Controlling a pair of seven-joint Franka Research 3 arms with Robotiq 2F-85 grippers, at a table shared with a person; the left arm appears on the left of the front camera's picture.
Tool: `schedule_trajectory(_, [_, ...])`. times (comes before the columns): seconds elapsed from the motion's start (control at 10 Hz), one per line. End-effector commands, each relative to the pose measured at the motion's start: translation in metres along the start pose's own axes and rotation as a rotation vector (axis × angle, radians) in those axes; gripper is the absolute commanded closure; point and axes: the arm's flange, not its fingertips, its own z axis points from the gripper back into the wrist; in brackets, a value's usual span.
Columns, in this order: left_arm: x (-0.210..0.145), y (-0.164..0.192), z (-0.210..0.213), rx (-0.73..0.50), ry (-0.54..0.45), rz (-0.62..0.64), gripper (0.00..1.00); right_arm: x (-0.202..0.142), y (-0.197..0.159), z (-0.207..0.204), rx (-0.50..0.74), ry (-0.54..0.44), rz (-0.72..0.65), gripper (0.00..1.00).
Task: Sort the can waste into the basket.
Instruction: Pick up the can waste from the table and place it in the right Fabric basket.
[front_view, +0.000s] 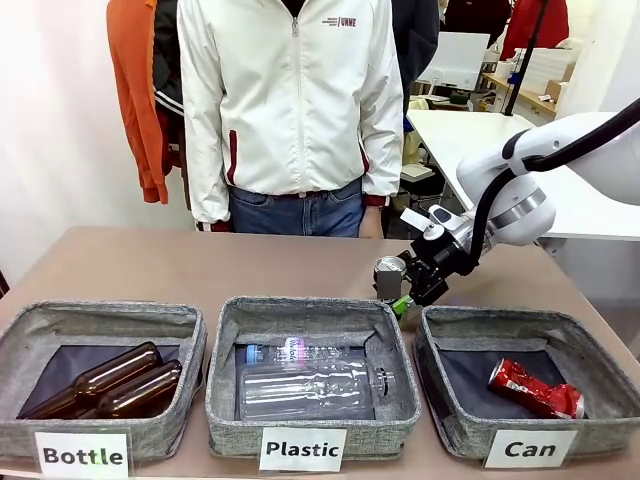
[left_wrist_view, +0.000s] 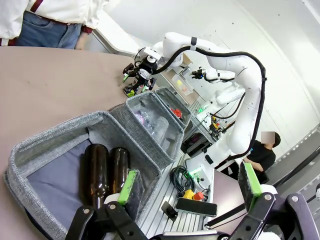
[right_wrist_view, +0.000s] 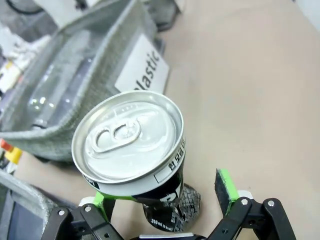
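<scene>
- Can (right_wrist_view: 131, 145) upright on the table behind the Plastic bin (front_view: 310, 400), between your right gripper (right_wrist_view: 165, 202) pads, jaws spread, ready to pinch.
- Red can (front_view: 535, 390) already lies in the Can basket (front_view: 600, 405).
- Left gripper (left_wrist_view: 187, 192) spread wide, idle off to the side of the Bottle bin (left_wrist_view: 55, 145).

Front camera across table (front_view: 300, 262); 2 wrist close-ups

We see a crushed red can (front_view: 536, 390) in the grey basket (front_view: 470, 428), a dark silver-topped can (right_wrist_view: 134, 150), and brown bottles (front_view: 110, 382).
</scene>
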Motion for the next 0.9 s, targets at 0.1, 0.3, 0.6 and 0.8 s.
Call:
schedule_trajectory(0.1, [0.0026, -0.0052, -0.0015, -0.009, -0.016, 0.009, 0.0, 0.0021, -0.0059, 0.0014, 0.052, -0.081, 0.03, 0.0])
schedule_trajectory(0.3, [0.0026, -0.0052, -0.0015, -0.009, -0.016, 0.009, 0.0, 0.001, -0.0061, 0.0028, 0.069, -0.094, 0.039, 0.0])
schedule_trajectory(0.6, [0.0026, -0.0052, -0.0015, -0.009, -0.016, 0.009, 0.0, -0.0014, -0.0071, 0.0039, 0.094, -0.129, 0.05, 1.0])
schedule_trajectory(0.8, [0.0026, -0.0052, -0.0015, -0.009, -0.016, 0.009, 0.0, -0.0034, -0.0077, 0.0064, 0.101, -0.149, 0.059, 1.0])
